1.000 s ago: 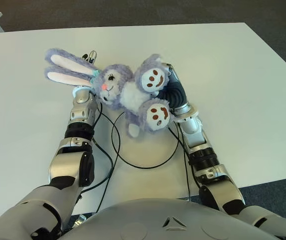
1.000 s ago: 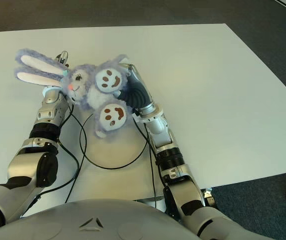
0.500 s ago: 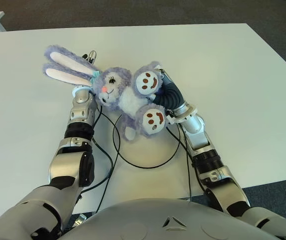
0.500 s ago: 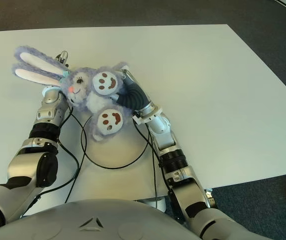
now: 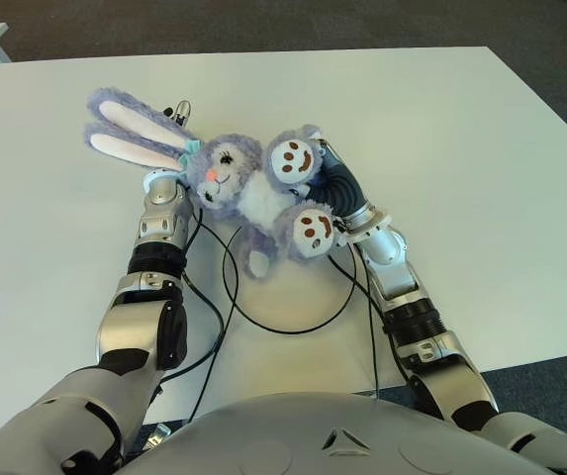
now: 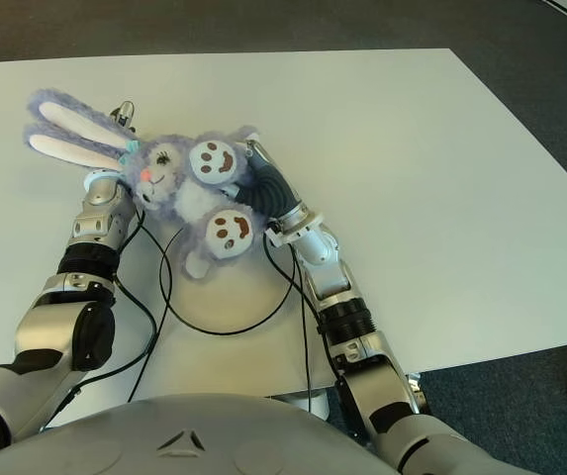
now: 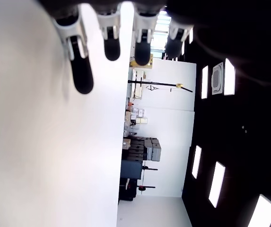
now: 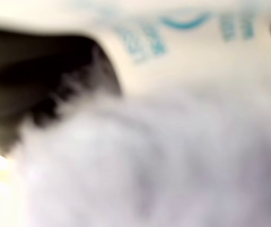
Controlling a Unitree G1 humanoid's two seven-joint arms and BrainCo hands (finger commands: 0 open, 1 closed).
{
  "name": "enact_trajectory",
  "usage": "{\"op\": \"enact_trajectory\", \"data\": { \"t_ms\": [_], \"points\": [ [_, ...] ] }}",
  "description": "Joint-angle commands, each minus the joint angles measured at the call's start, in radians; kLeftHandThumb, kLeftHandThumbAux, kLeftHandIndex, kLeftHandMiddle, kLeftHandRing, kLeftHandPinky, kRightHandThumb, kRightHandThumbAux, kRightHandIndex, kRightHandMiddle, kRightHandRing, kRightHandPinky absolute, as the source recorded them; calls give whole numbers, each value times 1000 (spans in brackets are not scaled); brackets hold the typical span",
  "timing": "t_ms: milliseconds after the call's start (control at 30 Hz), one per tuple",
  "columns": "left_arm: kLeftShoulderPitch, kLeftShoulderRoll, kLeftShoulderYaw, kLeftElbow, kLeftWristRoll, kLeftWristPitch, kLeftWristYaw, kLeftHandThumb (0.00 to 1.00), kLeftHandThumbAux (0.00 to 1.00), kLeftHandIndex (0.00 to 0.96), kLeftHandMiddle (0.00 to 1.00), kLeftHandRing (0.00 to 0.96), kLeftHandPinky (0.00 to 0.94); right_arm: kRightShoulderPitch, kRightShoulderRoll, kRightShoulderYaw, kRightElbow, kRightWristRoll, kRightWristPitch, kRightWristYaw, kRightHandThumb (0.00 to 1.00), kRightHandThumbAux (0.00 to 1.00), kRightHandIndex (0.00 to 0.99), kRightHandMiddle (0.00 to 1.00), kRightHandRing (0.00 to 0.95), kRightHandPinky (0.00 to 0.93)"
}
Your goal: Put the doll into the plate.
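**White table, stuffed rabbit held over both arms**

White table fills most of both eye views, with dark carpet beyond its far edge. No plate shows in any view.

Largest thing on the table is the doll, a purple plush rabbit with long pink-lined ears stretched away from its body toward the robot's left. It lies face up, its two smiling foot pads turned to the camera. The rabbit sits between the two arms.

On the doll's right side, the right hand is pressed under the rabbit's legs; fur covers the fingers and fills the right wrist view, so their grip cannot be told.

At the doll's head, the left hand lies under the ears, with fingertips showing just past them. Its wrist view shows the fingers open in the air above the table, holding nothing.

Black cables loop on the table just near of the doll.
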Motion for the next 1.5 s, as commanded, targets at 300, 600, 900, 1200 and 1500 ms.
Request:
{"op": "enact_trajectory", "data": {
  "t_ms": [300,600,900,1200,1500],
  "points": [
    [32,-10,0,20,-5,25,2,0,399,0,91,60,0,113,-7,16,88,-32,15,-30,710,715,438,870,866,870],
    [34,-6,1,16,-6,27,-1,0,404,0,95,64,0,109,4,14,135,-13,-38,-53,714,713,438,858,854,837],
    [33,-5,2,18,-6,26,1,0,405,0,101,69,0,88,5,17,177,33,-73,-23,682,726,425,712,730,695],
    [34,-5,1,18,-3,26,2,0,399,0,101,70,0,74,29,15,239,95,-133,13,666,733,407,438,415,361],
    [34,-5,0,17,-1,24,4,0,400,0,95,64,0,35,47,1,332,89,-244,20,665,735,405,361,349,331]
  ]
}}
